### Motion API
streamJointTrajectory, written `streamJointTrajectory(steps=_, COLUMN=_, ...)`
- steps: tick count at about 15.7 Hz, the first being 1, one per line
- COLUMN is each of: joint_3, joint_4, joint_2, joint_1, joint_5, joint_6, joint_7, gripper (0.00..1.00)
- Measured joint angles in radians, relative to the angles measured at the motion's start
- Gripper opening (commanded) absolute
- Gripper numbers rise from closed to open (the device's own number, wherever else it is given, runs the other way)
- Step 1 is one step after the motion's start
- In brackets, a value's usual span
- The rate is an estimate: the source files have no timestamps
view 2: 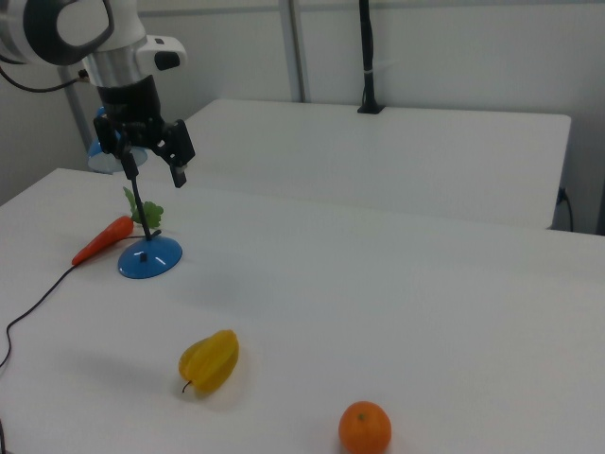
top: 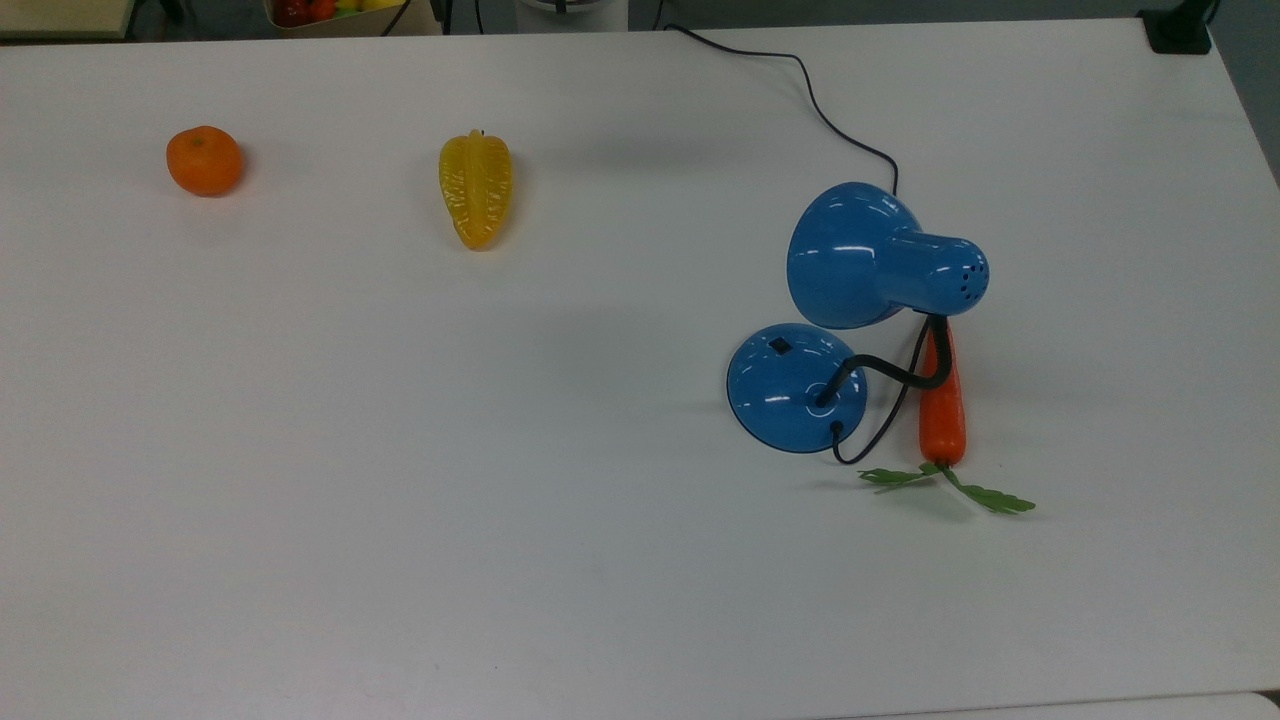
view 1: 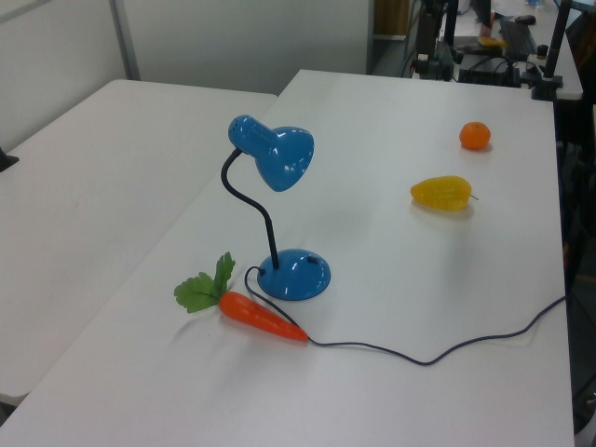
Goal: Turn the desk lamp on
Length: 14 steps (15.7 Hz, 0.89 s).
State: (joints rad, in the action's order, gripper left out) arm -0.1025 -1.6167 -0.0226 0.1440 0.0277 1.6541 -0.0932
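The top view looked almost straight down on the white table (top: 400,500). The left view stood off a corner, looking obliquely across it from the carrot's (view 1: 261,318) side. The right view faced back from the orange's (view 2: 365,427) end. All three shared the desk lamp (top: 800,385).

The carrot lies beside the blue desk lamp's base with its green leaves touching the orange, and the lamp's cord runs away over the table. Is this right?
Not quite. In the top view the carrot does lie beside the desk lamp base, and the cord runs off over the table, but its leaves touch nothing. The orange sits far away, beyond the yellow starfruit.
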Motion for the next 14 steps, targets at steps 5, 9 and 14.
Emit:
streamJointTrajectory(steps=5, joint_3=0.0, joint_4=0.0, joint_2=0.01, joint_1=0.0, joint_5=0.0, joint_6=0.011, joint_7=0.0, gripper=0.15)
streamJointTrajectory(steps=9, joint_3=0.005, joint_4=-0.001, joint_2=0.012, joint_1=0.0, joint_5=0.001, joint_6=0.011, joint_7=0.0, gripper=0.09)
streamJointTrajectory(steps=14, joint_3=0.032, joint_4=-0.018, joint_2=0.02, joint_1=0.001, joint_5=0.001, joint_6=0.011, joint_7=-0.023, gripper=0.0)
